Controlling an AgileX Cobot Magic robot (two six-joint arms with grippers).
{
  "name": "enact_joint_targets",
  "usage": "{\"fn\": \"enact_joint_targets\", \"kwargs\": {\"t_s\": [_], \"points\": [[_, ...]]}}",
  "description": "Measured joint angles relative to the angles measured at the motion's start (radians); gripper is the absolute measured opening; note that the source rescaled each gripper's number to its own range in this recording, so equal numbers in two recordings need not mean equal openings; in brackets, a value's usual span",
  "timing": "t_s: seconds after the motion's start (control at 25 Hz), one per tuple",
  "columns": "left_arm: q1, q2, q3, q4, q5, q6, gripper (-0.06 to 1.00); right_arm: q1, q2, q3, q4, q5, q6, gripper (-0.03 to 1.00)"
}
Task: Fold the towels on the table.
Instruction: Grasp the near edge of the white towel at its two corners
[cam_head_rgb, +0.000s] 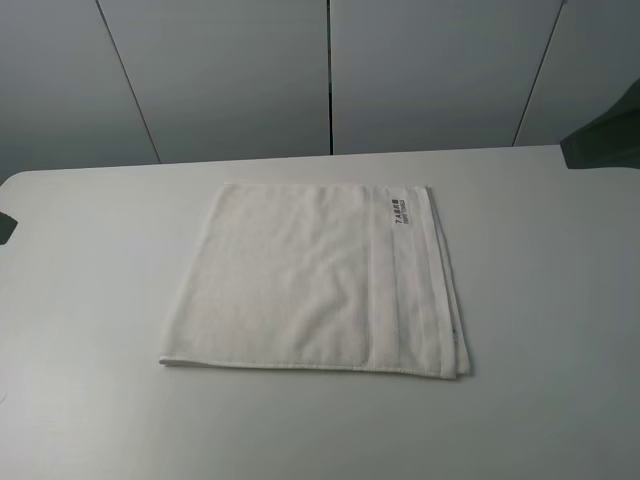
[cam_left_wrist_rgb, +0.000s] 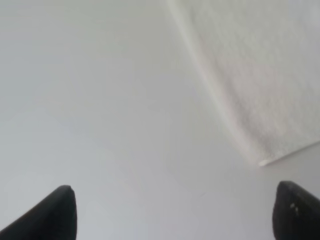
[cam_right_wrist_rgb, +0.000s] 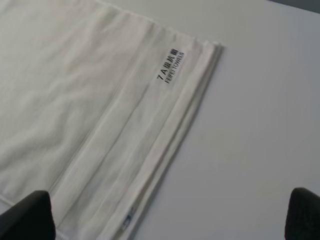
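The towel (cam_head_rgb: 310, 285) is lying flat near the middle of the bench (cam_head_rgb: 100, 300), somewhat closer to the far edge than to the near one, and it is showing as a roughly square, folded white pad of soft, nubby terry cloth with faint ripples running across its top face. A smoother woven border band (cam_head_rgb: 405, 300) is running along its right-hand side, and a small dark printed label (cam_head_rgb: 402, 211) is sitting at the far end of that band. In the right wrist view the band side is showing several layers stacked one on another, their edges lying almost flush, with a tiny tag (cam_right_wrist_rgb: 128, 219) peeking out from between them. The bench is appearing as a plain matte white sheet with a rounded corner at far left, and it is reaching well beyond the towel on every side but the far one, so bare surface is lying open to the left, to the right and in front. Grey wall panels (cam_head_rgb: 330, 70) with dark seams are standing behind the bench. The left end effector (cam_left_wrist_rgb: 172, 212) is hovering over bare bench just beside one towel corner, its dark fingertips (cam_left_wrist_rgb: 55, 215) standing wide apart with nothing between them. The right end effector (cam_right_wrist_rgb: 166, 215) is hanging above the layered band side, its jaws likewise spread wide and holding nothing
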Motion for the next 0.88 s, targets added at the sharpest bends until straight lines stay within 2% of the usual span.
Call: {"fn": "enact_joint_targets", "kwargs": {"t_s": [0.12,0.28,0.36,0.56,0.88], "points": [[-0.017,0.15,-0.03,-0.018,-0.036,0.077,1.0,0.003,0.114,-0.047,0.013,-0.011,-0.066,1.0],[-0.113,0.304,-0.052,-0.016,-0.089,0.186,1.0,0.081,0.253,-0.066,0.005,-0.008,-0.182,1.0],[-0.189,0.364,-0.052,0.03,-0.117,0.224,1.0,0.134,0.324,-0.066,-0.021,0.005,-0.215,1.0],[-0.346,0.519,-0.052,0.212,-0.145,0.245,1.0,0.197,0.476,-0.066,-0.064,0.006,-0.244,1.0],[-0.478,0.73,-0.053,0.28,-0.165,0.247,1.0,0.215,0.631,-0.066,-0.073,0.002,-0.293,1.0]]}}
